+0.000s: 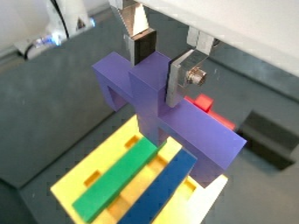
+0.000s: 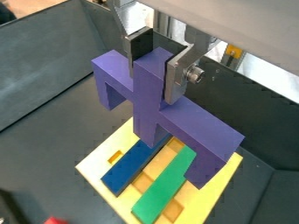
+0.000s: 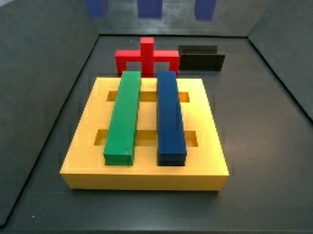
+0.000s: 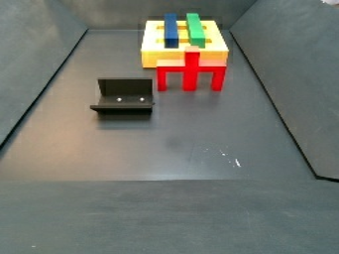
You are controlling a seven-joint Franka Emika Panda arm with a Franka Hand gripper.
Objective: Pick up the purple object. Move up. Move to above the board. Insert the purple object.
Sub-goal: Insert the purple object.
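My gripper (image 1: 163, 66) (image 2: 162, 63) is shut on the central upright of the purple object (image 1: 193, 131) (image 2: 193, 131), which hangs in the air with its crossbar level and its legs pointing down. Directly below it lies the yellow board (image 1: 76, 179) (image 2: 100, 162) (image 3: 146, 169) (image 4: 185, 57), bearing a long green bar (image 1: 117, 179) (image 3: 123, 114) and a long blue bar (image 1: 163, 188) (image 3: 169, 114). In a side view only the tips of the purple object's legs (image 3: 149, 7) show at the upper edge. The gripper itself is outside both side views.
A red cross-shaped block (image 3: 146, 57) (image 4: 192, 74) (image 1: 205, 105) stands a little apart from one side of the board. The black fixture (image 4: 126, 97) (image 3: 202, 58) (image 1: 271, 136) sits on the dark floor a little apart from it. Dark walls enclose the floor.
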